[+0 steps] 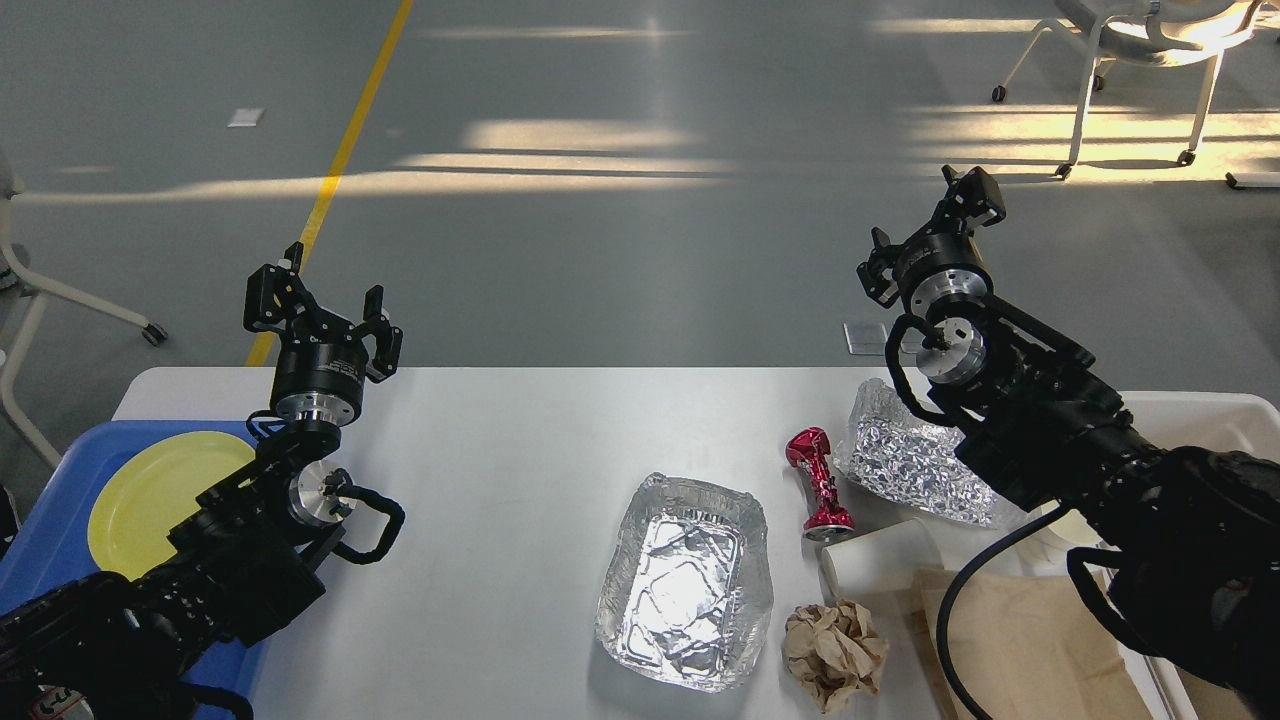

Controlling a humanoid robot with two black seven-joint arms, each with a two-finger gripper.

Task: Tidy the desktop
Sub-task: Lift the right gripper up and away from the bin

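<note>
Desktop [500, 440]: white, smooth, rounded corners.

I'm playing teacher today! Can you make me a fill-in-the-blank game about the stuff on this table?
1. The yellow plate sits in a tray whose colour is ____.
2. The crushed can beside the foil tray is coloured ____.
3. The crumpled ball near the front edge of the desktop is made of brown ____.
4. The number of grippers holding something is ____.

Missing words: blue; red; paper; zero
</note>
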